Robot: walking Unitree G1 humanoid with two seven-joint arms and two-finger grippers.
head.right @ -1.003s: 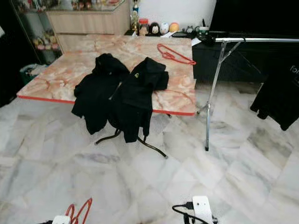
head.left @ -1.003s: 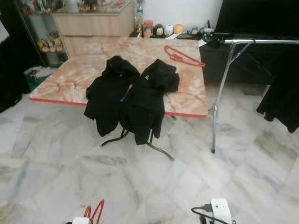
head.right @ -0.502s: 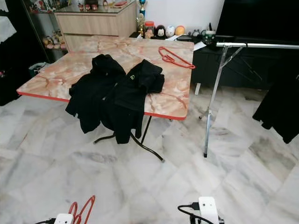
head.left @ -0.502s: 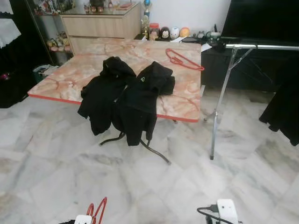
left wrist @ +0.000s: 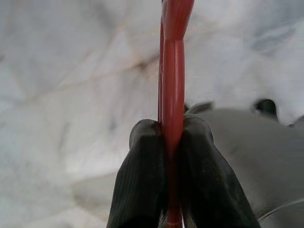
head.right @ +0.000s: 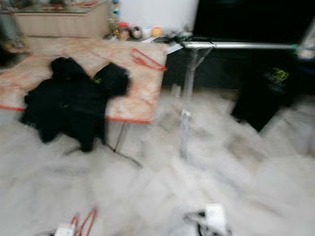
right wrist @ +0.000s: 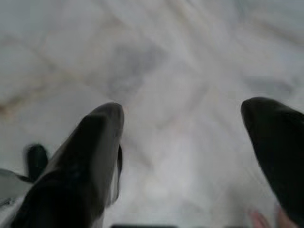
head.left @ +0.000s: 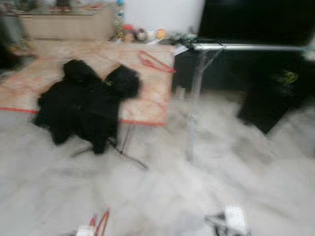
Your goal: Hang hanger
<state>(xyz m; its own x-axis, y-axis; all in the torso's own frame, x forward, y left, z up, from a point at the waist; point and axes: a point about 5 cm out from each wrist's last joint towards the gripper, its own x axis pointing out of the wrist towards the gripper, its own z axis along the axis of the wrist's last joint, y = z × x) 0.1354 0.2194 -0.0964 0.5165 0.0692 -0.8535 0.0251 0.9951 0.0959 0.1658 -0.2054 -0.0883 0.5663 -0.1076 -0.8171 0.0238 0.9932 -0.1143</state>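
Two black jackets (head.left: pixel 81 105) lie bunched together on a marbled orange table (head.left: pixel 147 98), their ends hanging over its near red edge. Behind the table a wooden cabinet (head.left: pixel 64 27) stands, with small figurines (head.left: pixel 140 34) beside it. A black shirt (head.right: pixel 263 96) hangs at the right. The floor (head.left: pixel 162 191) is pale marble
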